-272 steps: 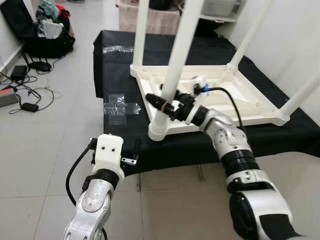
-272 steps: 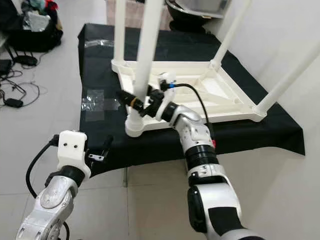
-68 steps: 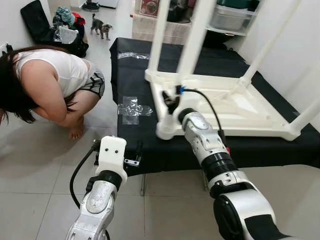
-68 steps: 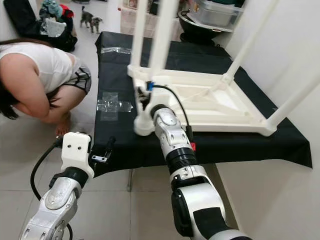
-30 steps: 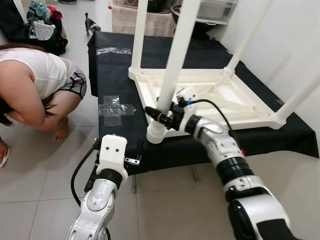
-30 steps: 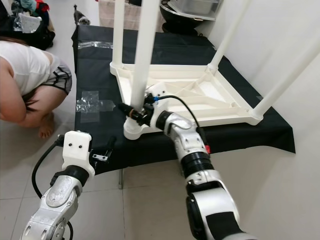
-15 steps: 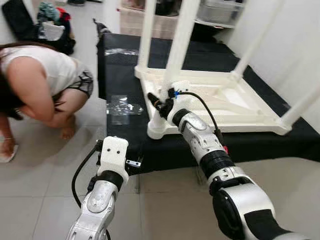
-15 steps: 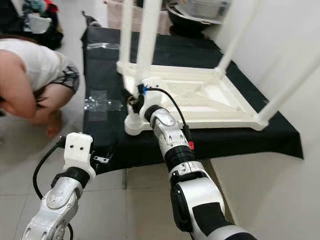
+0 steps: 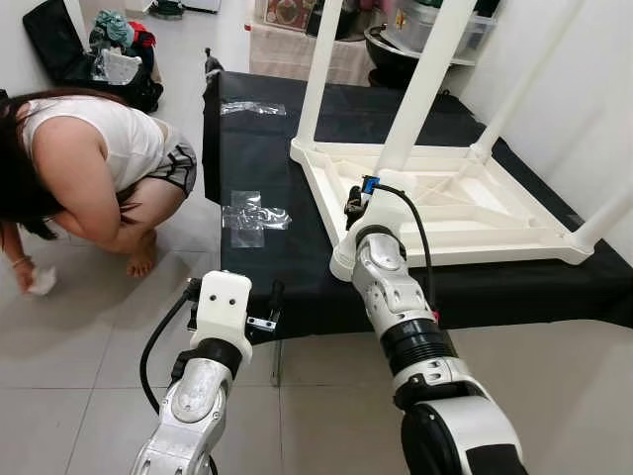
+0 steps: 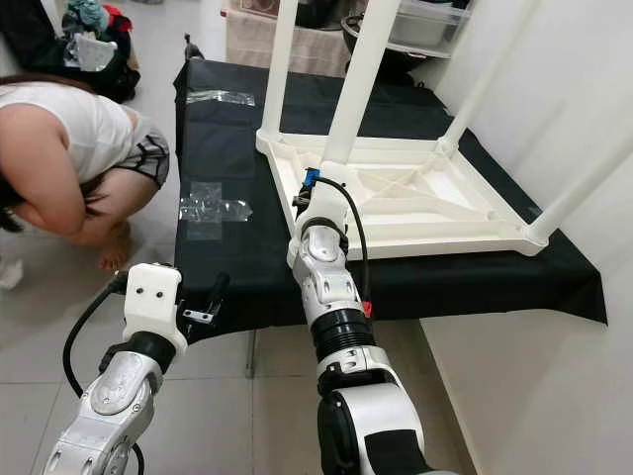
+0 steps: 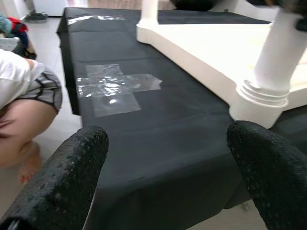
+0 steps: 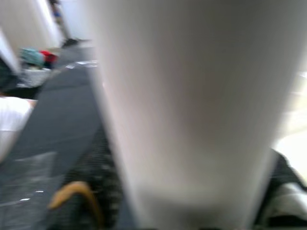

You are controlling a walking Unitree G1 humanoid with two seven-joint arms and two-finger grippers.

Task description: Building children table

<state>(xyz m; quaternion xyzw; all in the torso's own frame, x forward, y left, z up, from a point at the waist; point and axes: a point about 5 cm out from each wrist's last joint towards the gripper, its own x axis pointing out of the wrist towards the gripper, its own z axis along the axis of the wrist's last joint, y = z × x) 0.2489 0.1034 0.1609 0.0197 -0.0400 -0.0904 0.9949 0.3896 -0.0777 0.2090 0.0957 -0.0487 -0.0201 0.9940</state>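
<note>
A white children's table (image 9: pixel 465 213) lies upside down on a black-covered platform, its legs pointing up. My right gripper (image 9: pixel 354 205) is at the foot of the near left leg (image 9: pixel 410 99), just above its socket (image 9: pixel 343 262). In the right wrist view that leg (image 12: pixel 192 105) is very close, with a black finger (image 12: pixel 88 191) on each side, so the gripper is shut on it. My left gripper (image 11: pixel 168 177) hangs open in front of the platform's near edge, with nothing between its fingers (image 9: pixel 274 292).
A person (image 9: pixel 89 163) crouches on the tiled floor left of the platform. A patch of clear tape (image 9: pixel 252 213) sticks to the black cloth (image 9: pixel 257 129). Bags (image 9: pixel 99 54) lie at the back left. A white wall runs along the right.
The camera has shifted. My right wrist has turned at the base of the near leg, keeping its hold. The left arm is unchanged. The person stays crouched.
</note>
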